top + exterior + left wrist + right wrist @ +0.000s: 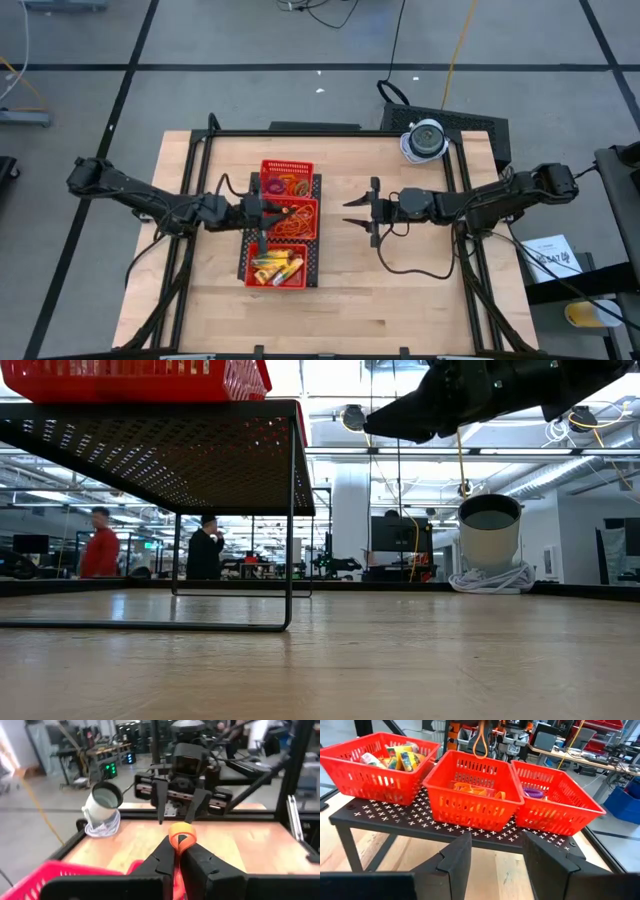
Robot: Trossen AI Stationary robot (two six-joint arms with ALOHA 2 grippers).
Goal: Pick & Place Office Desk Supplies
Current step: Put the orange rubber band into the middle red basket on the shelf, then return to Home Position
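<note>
Left wrist view: I see an orange band [182, 837] pinched in my left claw [176, 851], fingers closed on it, above the middle bin [292, 216] of the red tray [286, 170]. More bands [476, 789] lie in that bin. My right claw [357, 212] hangs open and empty, apart from the tray, over the bench [400, 290]. A white cylinder [425, 139] sits at the bench's far edge.
</note>
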